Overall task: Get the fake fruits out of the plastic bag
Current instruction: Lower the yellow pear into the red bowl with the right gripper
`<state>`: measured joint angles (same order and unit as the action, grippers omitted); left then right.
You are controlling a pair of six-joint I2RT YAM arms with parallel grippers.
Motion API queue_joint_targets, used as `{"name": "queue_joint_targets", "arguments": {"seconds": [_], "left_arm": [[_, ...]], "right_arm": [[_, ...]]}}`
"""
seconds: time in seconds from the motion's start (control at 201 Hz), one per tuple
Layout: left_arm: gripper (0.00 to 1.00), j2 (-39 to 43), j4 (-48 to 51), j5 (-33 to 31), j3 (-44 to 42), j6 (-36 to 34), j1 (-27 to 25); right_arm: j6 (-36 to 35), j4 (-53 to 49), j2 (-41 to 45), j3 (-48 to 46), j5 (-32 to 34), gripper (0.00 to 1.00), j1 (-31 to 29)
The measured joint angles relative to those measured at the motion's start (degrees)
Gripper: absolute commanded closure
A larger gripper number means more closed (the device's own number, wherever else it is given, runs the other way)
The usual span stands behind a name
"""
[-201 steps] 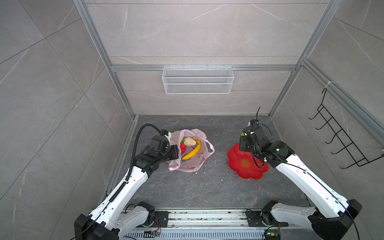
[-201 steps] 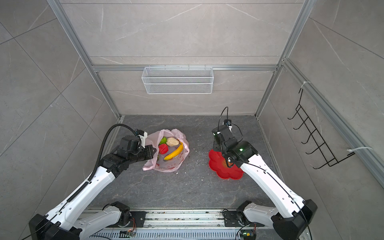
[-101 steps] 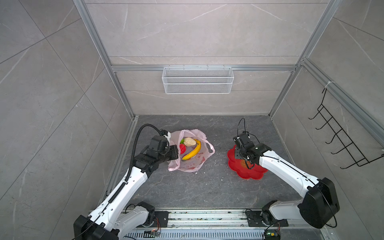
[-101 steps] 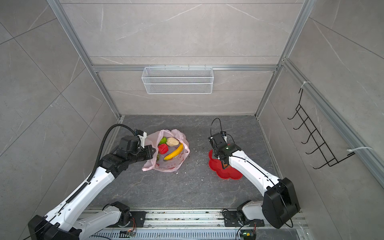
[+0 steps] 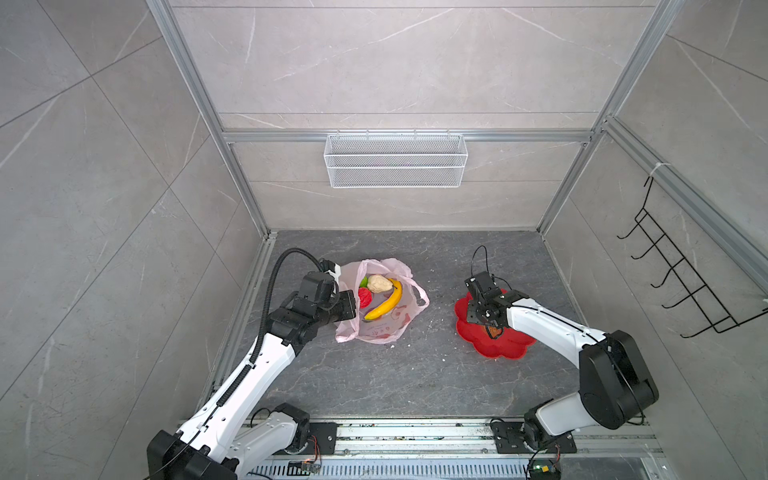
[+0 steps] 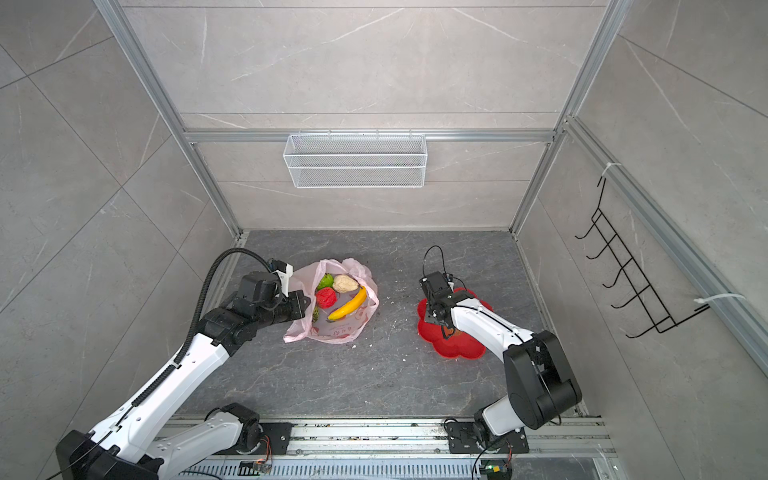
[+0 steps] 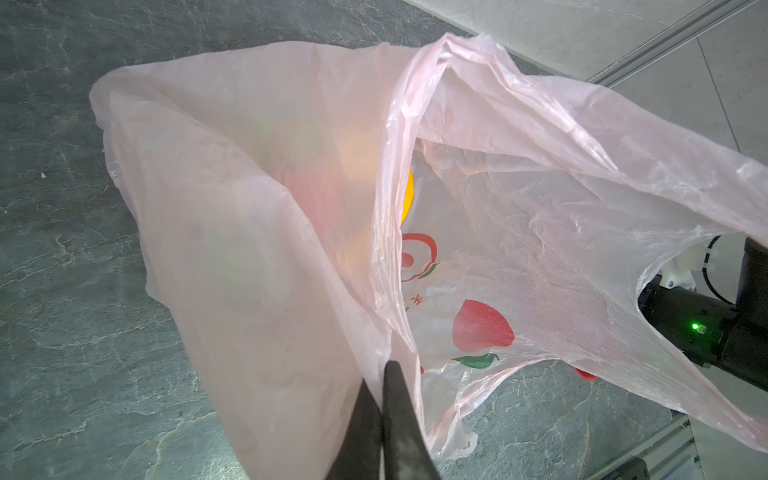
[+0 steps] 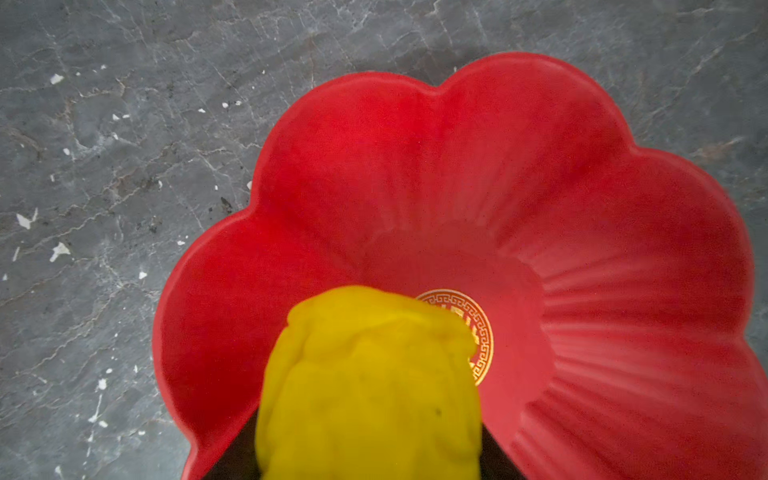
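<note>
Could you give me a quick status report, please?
Left gripper shut on plastic bag rim. Right gripper shut on yellow lump over red plate. Banana in bag. Nothing in the way.

**Landmark:** plastic bag (image 5: pixel 386 330), lying on the bench (image 5: pixel 395 382).

- **In the bag, right side:** banana (image 5: pixel 386 305), lying slantwise.
- **In the bag, far end:** knobbly lump (image 5: pixel 379 284), touching the banana's far tip.
- **In the bag, left of that lump:** bumpy ball (image 6: pixel 325 281).
- **In the bag, left of the banana, before the ball:** round fruit (image 6: pixel 325 297).
- **At the bag's left rim:** left tool (image 7: pixel 383 374), pinching the film.
- **Right of the bag, well apart, on the bench:** plate (image 5: pixel 511 349).
- **Over the plate:** right tool (image 5: pixel 493 330), clamped around the held fruit (image 8: pixel 370 382).
- **Behind the bag, up on the back wall:** wire basket (image 5: pixel 395 160).
- **Far right of the bag, on the side wall:** hook rack (image 5: pixel 681 282).
</note>
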<state>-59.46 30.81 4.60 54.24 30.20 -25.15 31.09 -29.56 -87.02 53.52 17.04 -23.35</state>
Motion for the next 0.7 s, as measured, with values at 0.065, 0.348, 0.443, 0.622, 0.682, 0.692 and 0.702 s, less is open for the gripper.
{"name": "queue_joint_targets", "arguments": {"seconds": [0.065,0.348,0.443,0.622,0.682,0.692,0.702], "left_arm": [[1.0,0.28,0.33,-0.04,0.0,0.0,0.0],[1.0,1.29,0.85,-0.22,0.0,0.0,0.0],[1.0,1.29,0.85,-0.22,0.0,0.0,0.0],[1.0,1.27,0.87,-0.22,0.0,0.02,0.0],[1.0,1.27,0.87,-0.22,0.02,0.02,0.0],[1.0,1.27,0.9,-0.22,0.02,0.0,0.0],[1.0,1.27,0.9,-0.22,0.02,0.02,0.0]], "right_arm": [[0.24,1.05,-0.57,-0.44,-0.72,0.59,0.48],[0.85,2.84,-1.92,-1.84,-2.21,0.58,0.96],[1.05,3.1,-2.23,-2.1,-2.43,0.57,1.22],[1.62,3.69,-3.15,-3.08,-2.6,0.5,1.42],[1.9,3.78,-3.5,-3.1,-2.75,0.48,1.44],[1.9,3.8,-3.54,-3.1,-2.75,0.48,1.49],[1.92,3.8,-3.56,-3.1,-2.75,0.48,1.49]]}}
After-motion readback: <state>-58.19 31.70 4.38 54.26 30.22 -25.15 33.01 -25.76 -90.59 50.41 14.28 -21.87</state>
